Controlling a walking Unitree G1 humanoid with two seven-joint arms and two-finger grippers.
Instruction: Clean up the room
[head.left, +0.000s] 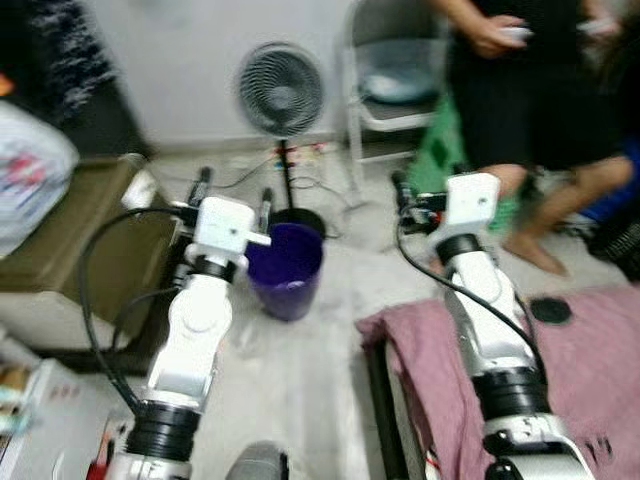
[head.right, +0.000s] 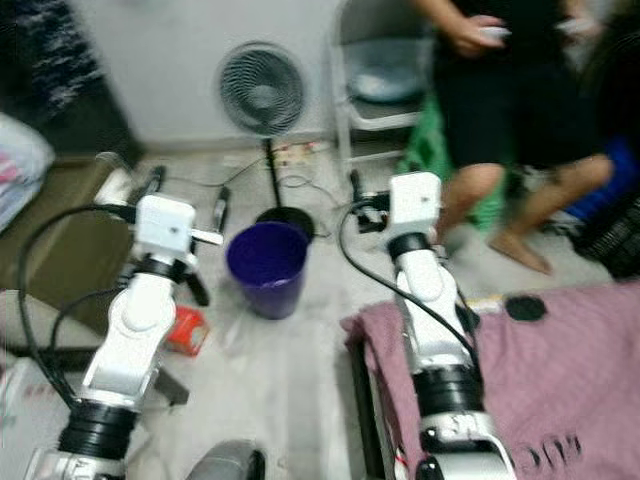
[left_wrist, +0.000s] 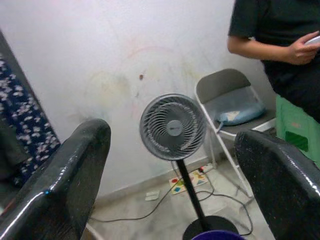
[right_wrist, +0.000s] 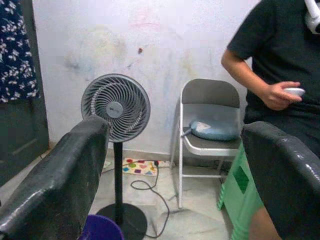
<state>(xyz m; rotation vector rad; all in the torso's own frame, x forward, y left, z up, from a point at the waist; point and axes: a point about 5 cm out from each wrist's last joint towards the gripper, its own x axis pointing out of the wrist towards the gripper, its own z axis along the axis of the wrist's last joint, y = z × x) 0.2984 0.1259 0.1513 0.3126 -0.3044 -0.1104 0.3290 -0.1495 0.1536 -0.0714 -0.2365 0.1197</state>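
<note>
One fan, one chair, one bin

- Purple bin: a round plastic pail standing upright on the pale floor, mouth open to the top; its inside is dark, and what it holds cannot be told; it stands just in front of the pedestal fan's black round base, close to touching it.
- Red packet: a small red-and-white box lying on the floor; it lies to the robot's left of the purple bin, near it but apart, and nearer the robot; its print is too blurred to read.
</note>
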